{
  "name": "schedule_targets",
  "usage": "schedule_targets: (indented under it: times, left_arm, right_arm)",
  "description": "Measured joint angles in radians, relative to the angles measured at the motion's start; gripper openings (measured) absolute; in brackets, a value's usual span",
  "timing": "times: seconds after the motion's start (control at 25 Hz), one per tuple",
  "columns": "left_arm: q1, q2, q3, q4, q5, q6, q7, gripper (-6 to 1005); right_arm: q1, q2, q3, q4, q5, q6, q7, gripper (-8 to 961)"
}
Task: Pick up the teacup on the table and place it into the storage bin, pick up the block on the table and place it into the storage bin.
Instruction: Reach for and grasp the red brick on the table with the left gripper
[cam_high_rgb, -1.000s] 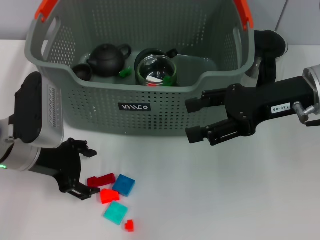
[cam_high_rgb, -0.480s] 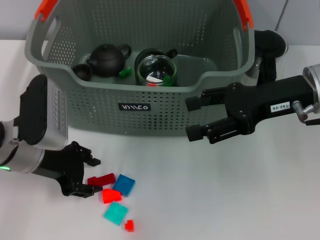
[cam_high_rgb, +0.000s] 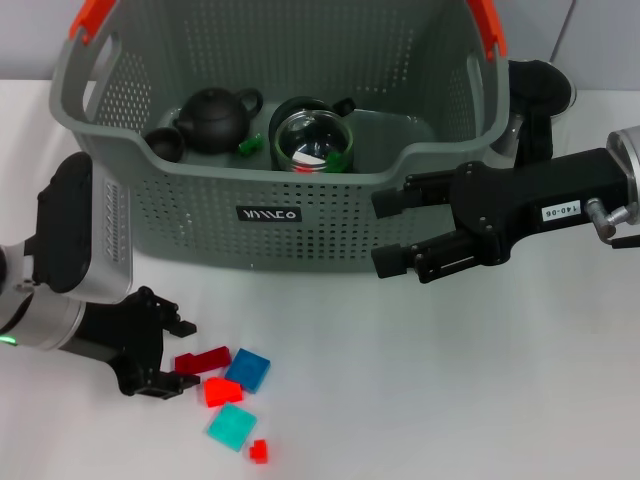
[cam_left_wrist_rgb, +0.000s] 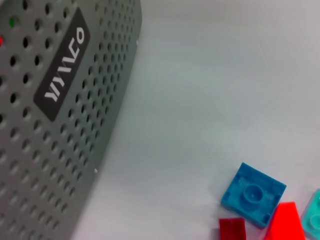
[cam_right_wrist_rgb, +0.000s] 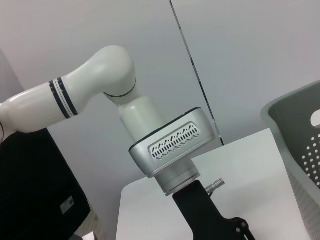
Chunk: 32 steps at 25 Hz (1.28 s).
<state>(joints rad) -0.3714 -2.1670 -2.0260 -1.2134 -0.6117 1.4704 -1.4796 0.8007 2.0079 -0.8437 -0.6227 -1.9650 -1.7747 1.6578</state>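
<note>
The storage bin (cam_high_rgb: 280, 130) sits at 12 o'clock on the desk (cam_high_rgb: 450, 400) and already holds a dark teapot (cam_high_rgb: 215, 117), a small dark teacup (cam_high_rgb: 163, 143) and a glass cup (cam_high_rgb: 312, 142), so the teacup step looks done. The block step is left: the dark red block (cam_high_rgb: 203, 359) lies among other blocks at 7 o'clock, just beside the left claw (cam_high_rgb: 168, 352), whose fingers stand apart and empty. The right claw (cam_high_rgb: 392, 233) hovers spread at 3 o'clock, idle.
</note>
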Motion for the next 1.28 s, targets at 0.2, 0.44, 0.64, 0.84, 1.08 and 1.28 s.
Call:
schedule_targets:
  times: [0.2, 0.44, 0.64, 0.84, 1.08, 1.28]
  left_arm:
    - [-0.002, -0.003, 0.001, 0.0, 0.018, 0.003, -0.006, 582]
    - [-0.004, -0.004, 0.002, 0.0, 0.02, 0.005, -0.009, 538]
    - [-0.006, -0.004, 0.004, 0.0, 0.021, 0.006, -0.015, 485]
    - [-0.007, -0.003, 0.023, 0.002, 0.031, 0.007, -0.031, 407]
    - [-0.008, -0.004, 0.028, 0.001, 0.04, 0.008, -0.034, 348]
    - [-0.012, -0.004, 0.029, 0.002, 0.042, 0.01, -0.038, 327]
  right_arm:
    - [0.0, 0.001, 0.0, 0.0, 0.0, 0.0, -0.001, 940]
    - [-0.001, 0.002, 0.003, 0.0, 0.0, 0.0, -0.003, 940]
    - [-0.004, 0.002, 0.011, 0.0, 0.0, 0.0, -0.005, 940]
    - [-0.006, 0.002, 0.014, 0.0, 0.0, -0.001, -0.006, 941]
    - [-0.007, 0.002, 0.014, 0.0, 0.0, -0.002, -0.007, 941]
    - [-0.01, 0.002, 0.015, 0.0, 0.001, -0.002, -0.007, 941]
